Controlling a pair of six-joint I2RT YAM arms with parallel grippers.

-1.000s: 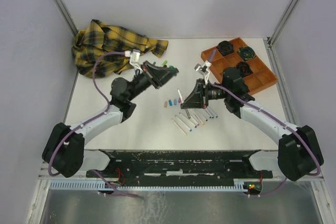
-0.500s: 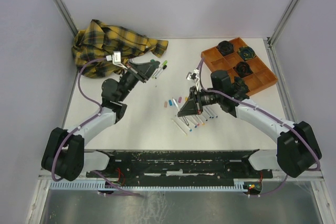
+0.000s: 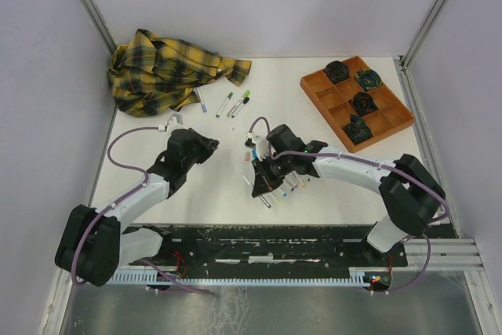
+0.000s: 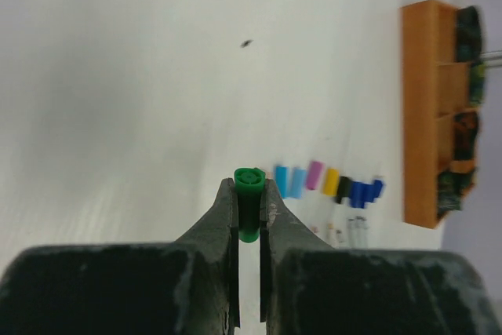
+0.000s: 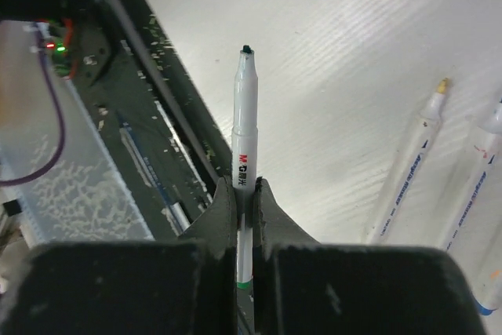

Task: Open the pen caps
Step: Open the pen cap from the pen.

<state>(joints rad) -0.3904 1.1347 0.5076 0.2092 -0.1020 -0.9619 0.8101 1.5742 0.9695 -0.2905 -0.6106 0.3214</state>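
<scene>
Green pen cap [image 4: 249,180] part-hidden in left pincer [image 4: 249,191], right pincer [image 5: 243,184] hiding pen [image 5: 245,115] base

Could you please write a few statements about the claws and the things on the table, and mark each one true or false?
1. The left claw is shut on a green pen cap. True.
2. The right claw is empty. False: it grips a white pen whose dark tip is bare.
3. The plaid cloth lies at the far left of the table. True.
4. The orange tray sits right beside the cloth. False: it is at the far right, across the table from the cloth.
5. A row of loose caps lies on the table. True.
</scene>
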